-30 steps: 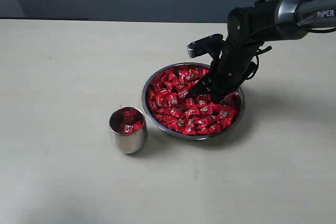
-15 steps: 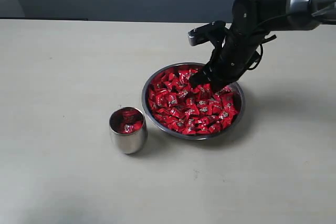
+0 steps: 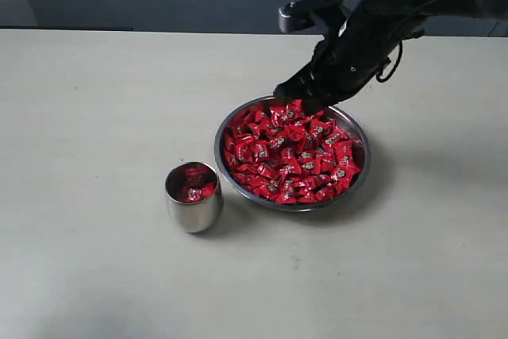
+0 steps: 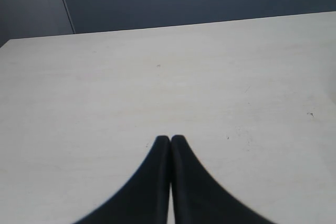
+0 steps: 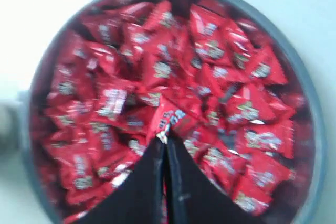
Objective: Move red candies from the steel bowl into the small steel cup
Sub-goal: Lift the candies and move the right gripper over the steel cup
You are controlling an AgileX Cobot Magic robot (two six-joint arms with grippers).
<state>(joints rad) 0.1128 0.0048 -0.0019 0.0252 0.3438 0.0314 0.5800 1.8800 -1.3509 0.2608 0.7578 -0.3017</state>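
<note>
Currently the right gripper [image 3: 284, 91] hangs over the upper rim of the steel bowl [image 3: 217, 148], right of frame centre, its fingers pinched on one red candy [image 5: 169, 119]. The red candies [image 3: 290, 156] fill the bowl, their silver marks too blurred to read. Lower left, the small steel cup [image 3: 193, 210] holds a few, and the left gripper [image 4: 170, 139] is closed over bare table [image 4: 79, 93].

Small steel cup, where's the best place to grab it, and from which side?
The cup stands upright, rounded and smooth, with candies inside, and the bowl sits close on its right in the exterior view. I'd close across its body just below the rim, coming level from its left or front, away from the bowl.
</note>
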